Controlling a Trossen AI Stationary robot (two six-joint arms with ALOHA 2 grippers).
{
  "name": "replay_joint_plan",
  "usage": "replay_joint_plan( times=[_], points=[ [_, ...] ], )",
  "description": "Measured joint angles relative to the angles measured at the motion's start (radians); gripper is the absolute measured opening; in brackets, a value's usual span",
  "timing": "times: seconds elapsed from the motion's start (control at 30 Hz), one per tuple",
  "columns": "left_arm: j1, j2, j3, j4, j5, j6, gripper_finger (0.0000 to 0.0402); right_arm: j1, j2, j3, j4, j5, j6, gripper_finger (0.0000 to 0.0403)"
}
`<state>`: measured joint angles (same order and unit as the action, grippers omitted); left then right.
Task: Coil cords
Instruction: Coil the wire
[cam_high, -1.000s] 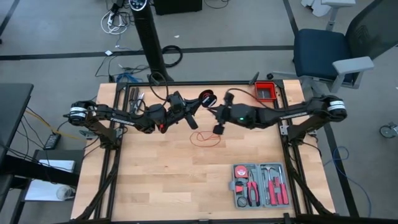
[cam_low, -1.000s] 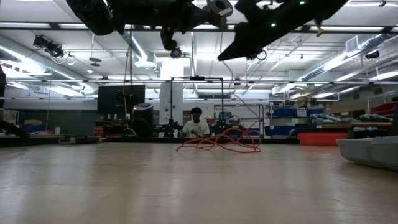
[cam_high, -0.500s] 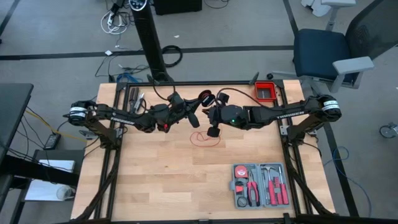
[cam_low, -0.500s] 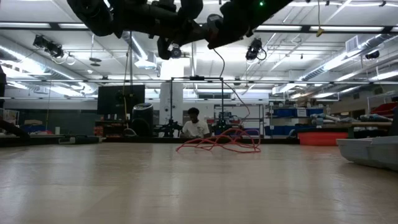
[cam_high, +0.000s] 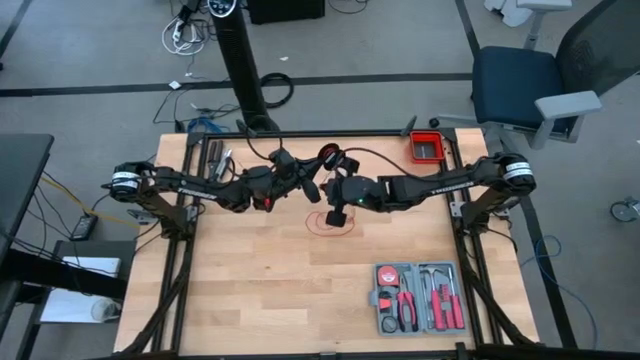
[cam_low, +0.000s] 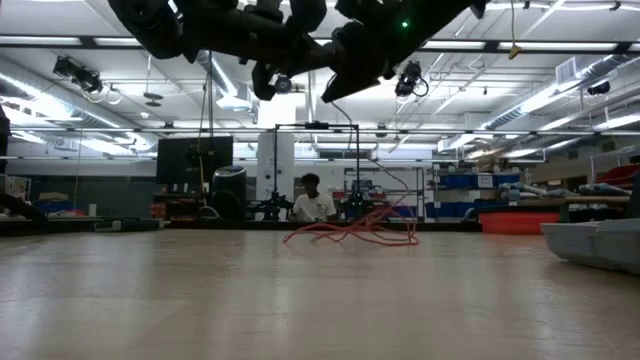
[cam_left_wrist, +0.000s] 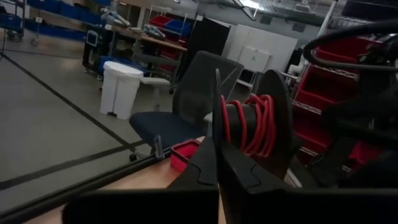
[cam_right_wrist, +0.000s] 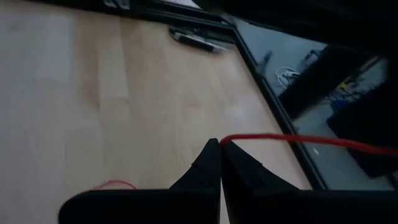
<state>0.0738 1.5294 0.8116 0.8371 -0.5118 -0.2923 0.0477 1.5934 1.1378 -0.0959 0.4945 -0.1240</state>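
Jaws on both grippers are closed: the right gripper (cam_right_wrist: 219, 144) pinches the red cord (cam_right_wrist: 298, 140), and the left gripper (cam_left_wrist: 217, 134) sits shut against a spool (cam_left_wrist: 252, 127) wound with it. Both meet above the counter (cam_high: 260, 280), centre frame, over a loose cord loop.

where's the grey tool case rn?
In the high view the grey plastic tool case lies open at the table's near right corner, red-handled tools inside, well clear of both grippers and the thin red cord at the table's middle.
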Motion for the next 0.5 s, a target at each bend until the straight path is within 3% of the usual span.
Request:
replay_joint_plan(
  times=[0.33,0.5],
  points=[
    [0.0,0.0,0.0,-0.015,0.0,0.025,0.0,0.001,0.002,0.0,0.055,-0.037,-0.017,0.0002],
    [-0.003,0.0,0.0,-0.015,0.0,0.112,0.0,0.01,-0.024,0.0,-0.035,-0.119,0.012,0.0027]
  ],
)
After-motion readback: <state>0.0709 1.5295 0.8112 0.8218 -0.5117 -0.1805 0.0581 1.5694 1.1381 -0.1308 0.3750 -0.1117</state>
